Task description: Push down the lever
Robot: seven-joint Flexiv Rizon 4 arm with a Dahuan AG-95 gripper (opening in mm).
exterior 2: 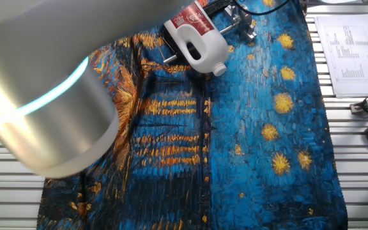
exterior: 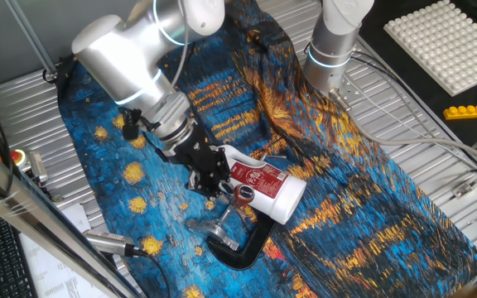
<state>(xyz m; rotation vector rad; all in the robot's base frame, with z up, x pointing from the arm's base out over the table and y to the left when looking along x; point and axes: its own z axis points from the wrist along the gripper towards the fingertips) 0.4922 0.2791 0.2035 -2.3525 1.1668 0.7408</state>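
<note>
One fixed view is giving us the clearer look, so we are reading it from its near edge outward. Nearest, the black C-shaped clamp (exterior: 247,244) is lying on the blue painted cloth (exterior: 371,207), and the lever (exterior: 240,197) is rising from it, its dark-red end piece sitting just beside the white bottle (exterior: 265,187). We are judging that the clamp anchors the rod so it can pivot when pressed. Just left of the end piece, our gripper (exterior: 215,184) is hovering close, angled down toward it, probably to bear on the tip for leverage. We cannot tell whether its fingers are parted or closed. Farther back, a white studded tray (exterior: 445,41) and toy bricks (exterior: 470,109) are resting. From the other fixed view, our arm is blocking the upper left of the scene.
</note>
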